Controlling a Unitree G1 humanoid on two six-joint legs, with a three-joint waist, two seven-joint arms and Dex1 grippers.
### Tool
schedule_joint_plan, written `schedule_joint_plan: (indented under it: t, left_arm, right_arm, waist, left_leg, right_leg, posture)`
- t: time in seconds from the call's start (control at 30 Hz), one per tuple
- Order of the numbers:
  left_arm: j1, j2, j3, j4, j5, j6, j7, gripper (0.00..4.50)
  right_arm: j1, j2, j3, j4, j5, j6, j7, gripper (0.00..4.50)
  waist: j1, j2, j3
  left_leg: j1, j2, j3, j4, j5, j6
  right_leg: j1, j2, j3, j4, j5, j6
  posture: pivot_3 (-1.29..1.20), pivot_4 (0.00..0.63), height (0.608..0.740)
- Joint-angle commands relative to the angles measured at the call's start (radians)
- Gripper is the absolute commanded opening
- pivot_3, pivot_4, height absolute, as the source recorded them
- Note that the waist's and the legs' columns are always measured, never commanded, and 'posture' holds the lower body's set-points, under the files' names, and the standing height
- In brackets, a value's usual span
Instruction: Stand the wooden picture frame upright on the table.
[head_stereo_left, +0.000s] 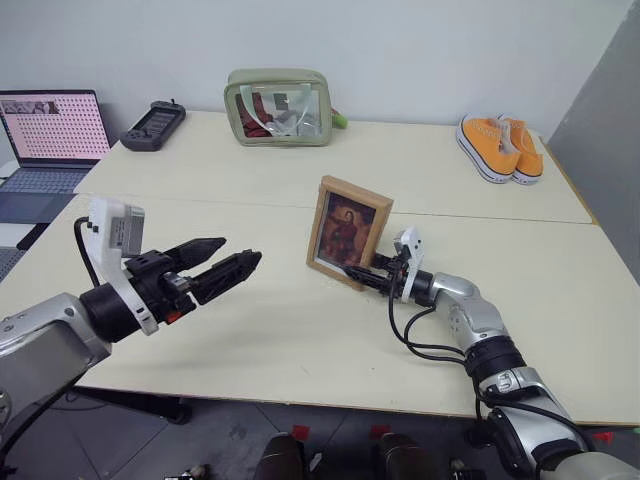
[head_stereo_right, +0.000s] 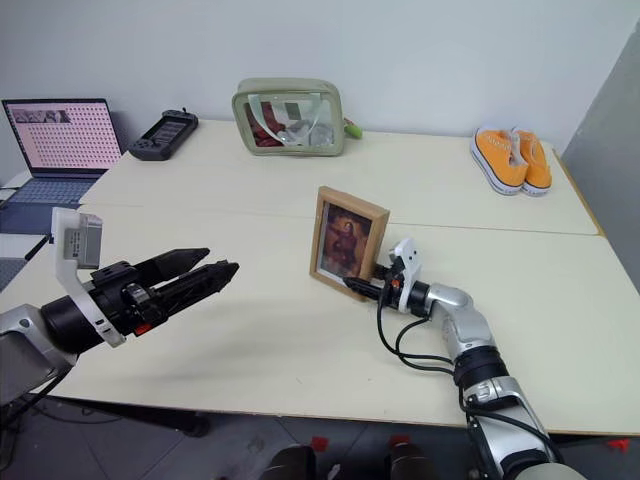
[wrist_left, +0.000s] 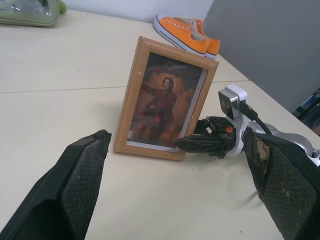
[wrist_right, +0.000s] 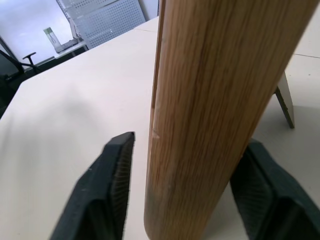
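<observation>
Light-wood rectangular picture frame (head_stereo_left: 347, 232), one only, upright mid-worktop on its fold-out stand. Judged light, stiff, smooth-edged, easily tipped; best taken by a side rail, low. Right hand (head_stereo_left: 368, 276) at near right corner, fingers parted either side of the rail, not clamping. Left hand (head_stereo_left: 228, 264) spread, holding nothing, well left. Pale cream worktop (head_stereo_left: 250, 330): two tables pushed together.

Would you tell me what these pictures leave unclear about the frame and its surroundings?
- Wooden picture frame: back panel faces away in the head views; in the right wrist view its own edge hides all but the stand's foot.
- Laptop: cut off by the picture's edge.
- Pouch: contents too small.
</observation>
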Motion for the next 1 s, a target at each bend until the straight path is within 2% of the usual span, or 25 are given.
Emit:
schedule_joint_plan:
  t: [0.03,0.13,0.27,0.4,0.5,0.73,1.0]
  left_arm:
    - [-0.029,0.004,-0.022,0.002,0.023,-0.022,-0.013,4.5]
    - [-0.051,-0.021,-0.057,-0.009,0.05,-0.04,-0.011,4.5]
    - [-0.087,-0.072,-0.122,-0.022,0.122,-0.071,-0.021,4.5]
    - [-0.116,-0.106,-0.183,-0.024,0.248,-0.105,-0.072,4.5]
    - [-0.125,-0.116,-0.211,-0.012,0.303,-0.115,-0.112,4.5]
    - [-0.191,-0.152,-0.263,0.042,0.363,-0.097,-0.138,4.5]
    - [-0.25,-0.156,-0.274,0.089,0.376,-0.073,-0.176,4.5]
  right_arm:
    - [0.007,-0.004,-0.01,-0.061,-0.021,-0.03,-0.016,3.72]
    - [0.029,-0.028,0.003,-0.093,-0.056,-0.049,-0.027,3.72]
    - [0.09,-0.116,0.027,-0.192,-0.129,-0.036,-0.038,3.72]
    - [0.229,-0.295,-0.022,-0.456,-0.112,0.064,0.003,3.72]
    - [0.299,-0.374,-0.083,-0.639,-0.062,0.163,-0.019,3.72]
    - [0.313,-0.393,-0.211,-0.938,0.085,0.435,-0.161,3.72]
    - [0.328,-0.408,-0.23,-1.045,0.129,0.522,-0.224,3.72]
  waist:
    - [0.0,0.0,0.0]
    - [0.001,0.0,0.0]
    - [0.011,0.0,0.0]
    - [0.02,0.001,0.0]
    - [0.023,0.001,0.0]
    - [0.009,0.001,0.0]
    - [0.019,0.001,0.0]
  left_leg:
    - [0.0,0.0,0.0,0.0,0.0,0.0]
    - [0.0,0.0,0.0,0.0,0.0,0.0]
    - [0.0,-0.001,0.0,0.0,0.0,0.0]
    - [-0.001,-0.001,0.0,0.0,0.0,0.0]
    - [-0.002,-0.001,0.0,0.0,0.0,0.0]
    - [-0.001,0.001,0.0,-0.001,0.0,0.0]
    - [-0.002,0.001,0.0,0.0,0.0,0.0]
  right_leg:
    - [0.0,0.0,0.0,0.0,0.0,0.0]
    - [0.0,0.0,0.0,0.0,0.0,0.0]
    - [0.0,0.0,0.0,-0.001,0.0,0.0]
    - [0.0,0.0,0.0,-0.001,0.0,0.0]
    - [-0.001,0.0,0.001,-0.001,0.0,0.0]
    - [-0.001,0.002,0.001,0.0,-0.001,-0.001]
    - [-0.002,0.001,0.001,-0.001,-0.001,-0.001]
  posture:
    - [0.0,0.15,0.74]
    - [0.0,0.15,0.74]
    - [0.0,0.15,0.74]
    - [0.0,0.15,0.74]
    - [0.0,0.15,0.74]
    - [0.0,0.15,0.74]
    - [0.0,0.15,0.74]
